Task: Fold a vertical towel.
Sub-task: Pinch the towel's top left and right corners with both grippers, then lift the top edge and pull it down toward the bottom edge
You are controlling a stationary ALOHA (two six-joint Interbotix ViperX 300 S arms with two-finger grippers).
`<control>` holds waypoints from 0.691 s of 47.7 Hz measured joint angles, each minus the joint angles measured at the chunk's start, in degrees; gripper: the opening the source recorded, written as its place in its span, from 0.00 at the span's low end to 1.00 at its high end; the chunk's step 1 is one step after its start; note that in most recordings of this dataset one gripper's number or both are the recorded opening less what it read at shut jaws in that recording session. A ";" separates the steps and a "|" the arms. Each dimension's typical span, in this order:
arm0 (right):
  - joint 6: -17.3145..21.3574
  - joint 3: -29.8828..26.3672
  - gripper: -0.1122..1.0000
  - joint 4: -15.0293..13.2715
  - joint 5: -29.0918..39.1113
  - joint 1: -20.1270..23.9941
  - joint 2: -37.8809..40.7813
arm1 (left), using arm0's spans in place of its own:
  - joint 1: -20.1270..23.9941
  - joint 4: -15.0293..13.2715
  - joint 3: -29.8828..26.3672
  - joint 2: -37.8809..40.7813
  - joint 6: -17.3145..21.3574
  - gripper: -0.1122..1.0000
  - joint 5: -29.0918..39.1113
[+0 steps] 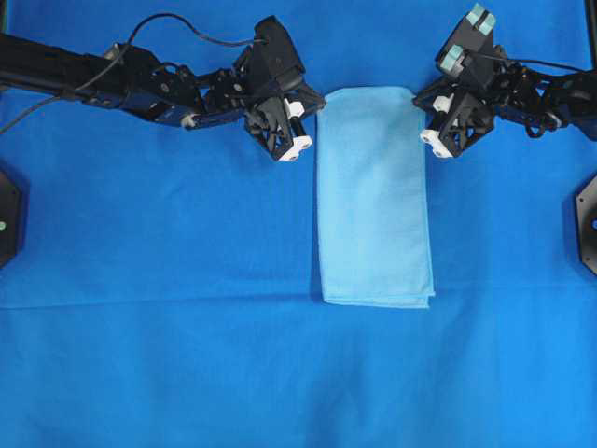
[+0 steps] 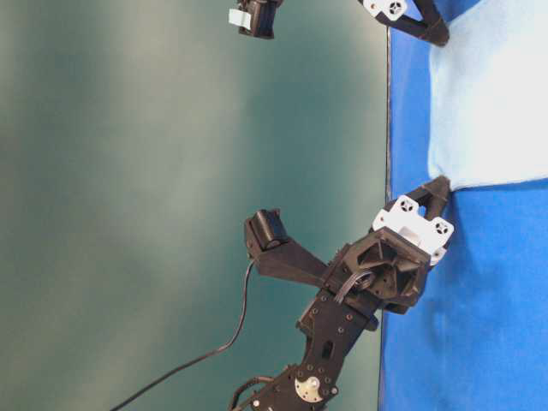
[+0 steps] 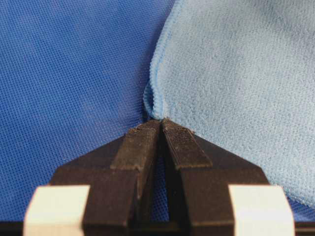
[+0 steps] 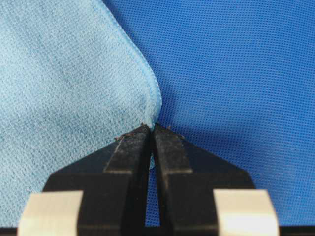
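Observation:
The towel (image 1: 375,196) is a pale sky-blue strip lying lengthwise on the table, its folded end nearest the front edge. My left gripper (image 1: 317,99) is shut on the towel's far left corner; in the left wrist view its tips (image 3: 161,122) pinch the bunched hem of the towel (image 3: 236,73). My right gripper (image 1: 420,97) is shut on the far right corner, and in the right wrist view a sliver of the towel (image 4: 64,98) sits between the tips (image 4: 151,127). From table level, the left gripper (image 2: 441,184) and right gripper (image 2: 437,34) both touch the towel (image 2: 497,94), which rests flat.
A deep-blue cloth (image 1: 187,355) covers the table under everything. Black mounts stand at the left edge (image 1: 7,215) and right edge (image 1: 588,219). A green wall (image 2: 171,171) lies behind the arms.

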 measured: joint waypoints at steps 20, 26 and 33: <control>-1.23 -1.41 0.12 -0.88 0.18 -4.66 -2.02 | 4.04 0.00 -2.81 -1.76 2.37 0.11 1.93; -1.67 -2.02 0.12 -0.97 0.35 -4.83 -2.20 | 4.13 0.00 -2.90 -1.76 2.37 0.11 2.99; -1.93 -2.55 0.12 -0.97 1.93 -4.75 -3.34 | 4.04 0.00 -2.90 -3.16 2.46 0.11 5.62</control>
